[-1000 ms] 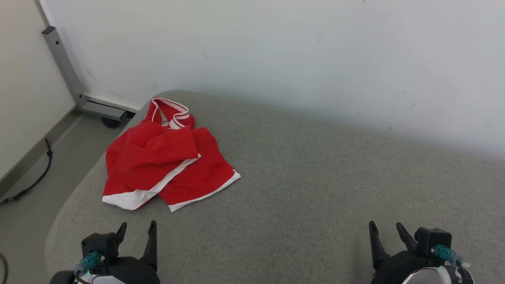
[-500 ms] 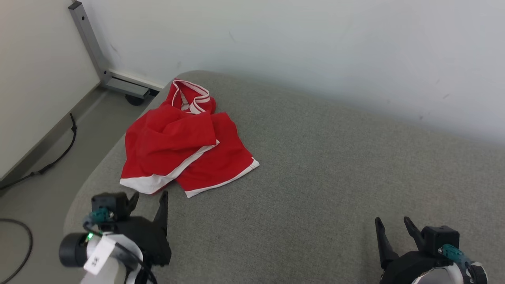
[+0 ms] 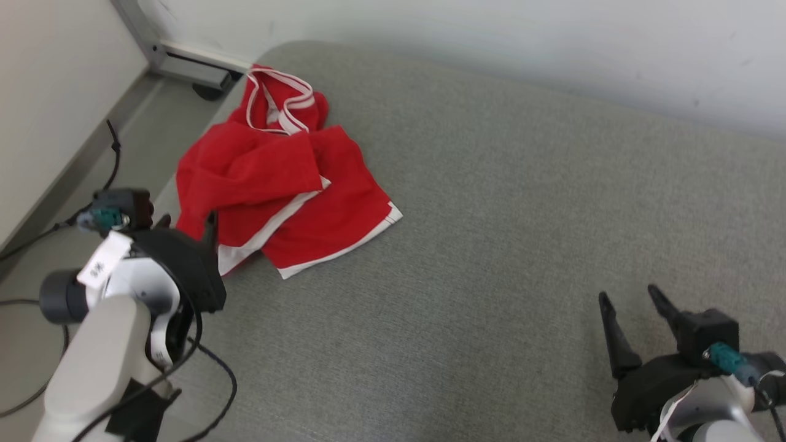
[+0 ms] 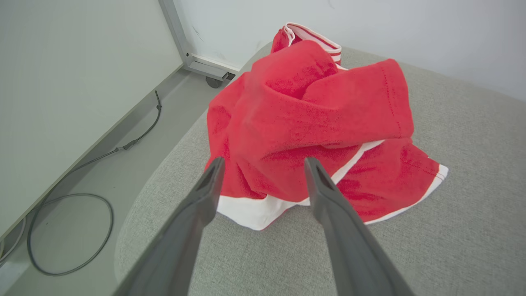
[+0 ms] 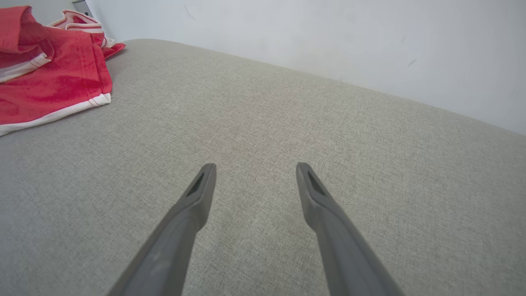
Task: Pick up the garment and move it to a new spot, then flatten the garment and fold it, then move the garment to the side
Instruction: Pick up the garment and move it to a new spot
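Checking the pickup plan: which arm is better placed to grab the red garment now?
Left. The left gripper is open and aimed right at the garment's near edge. The right gripper, also open, sits far off across the cushion, with the garment well to its left.

It looks like a bare test room, a lab; plain white wall [image 3: 491,37]; grey floor [image 3: 132,132] with a loose black cable [image 4: 123,146]; metal frame [image 3: 184,61] on a wheel [image 3: 206,92].

The garment [image 3: 270,178] is bright red, with white bands along its hems and thin white stripes at one edge. The worktop [image 3: 491,215] is plain grey woven cloth. The left gripper [image 3: 187,218] and the right gripper [image 3: 628,293] are black, each with a small teal plug.
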`<state>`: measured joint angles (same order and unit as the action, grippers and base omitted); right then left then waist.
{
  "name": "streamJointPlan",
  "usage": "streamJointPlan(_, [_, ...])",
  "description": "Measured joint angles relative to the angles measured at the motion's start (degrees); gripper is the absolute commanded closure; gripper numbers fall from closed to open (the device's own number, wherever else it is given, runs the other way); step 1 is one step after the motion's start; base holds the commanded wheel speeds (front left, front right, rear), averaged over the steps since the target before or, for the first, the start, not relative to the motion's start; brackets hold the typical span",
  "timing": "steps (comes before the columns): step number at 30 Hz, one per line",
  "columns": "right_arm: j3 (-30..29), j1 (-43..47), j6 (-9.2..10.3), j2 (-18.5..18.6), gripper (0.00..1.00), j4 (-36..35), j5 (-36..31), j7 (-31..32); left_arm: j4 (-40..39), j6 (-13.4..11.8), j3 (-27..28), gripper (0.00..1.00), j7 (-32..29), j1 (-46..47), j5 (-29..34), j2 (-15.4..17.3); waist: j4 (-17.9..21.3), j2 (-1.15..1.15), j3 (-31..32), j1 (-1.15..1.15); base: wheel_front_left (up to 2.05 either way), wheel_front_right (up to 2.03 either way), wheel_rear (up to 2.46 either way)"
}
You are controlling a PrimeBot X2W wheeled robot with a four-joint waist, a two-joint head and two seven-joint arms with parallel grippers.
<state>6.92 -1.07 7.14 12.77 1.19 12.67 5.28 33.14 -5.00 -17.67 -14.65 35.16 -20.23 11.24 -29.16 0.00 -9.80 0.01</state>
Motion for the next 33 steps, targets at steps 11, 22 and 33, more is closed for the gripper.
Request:
streamJointPlan(11, [-1.0, -2.1, 0.00, 2.4, 0.00, -5.6, -1.1, 4.6, 5.9, 0.3, 0.5, 0.00, -2.4, 6.5, 0.0, -0.1, 3.4, 0.00, -7.1, -0.01, 0.00, 0.00, 0.00])
streamJointPlan(22, [-2.9, -2.1, 0.00, 2.7, 0.00, -7.4, -1.2, 7.0, 11.5, -1.0, -0.4, 1.00, -1.2, 10.6, 1.7, -2.3, 5.3, 0.01, -10.2, 0.00, 0.00, 0.00, 0.00])
streamJointPlan(33, [-3.0, -2.2, 0.00, 0.7, 0.00, -5.2, -1.2, 7.8, 14.6, -1.0, -1.9, 1.00, 2.4, 12.9, 3.1, -4.0, 4.3, 0.00, -7.2, -0.01, 0.00, 0.00, 0.00])
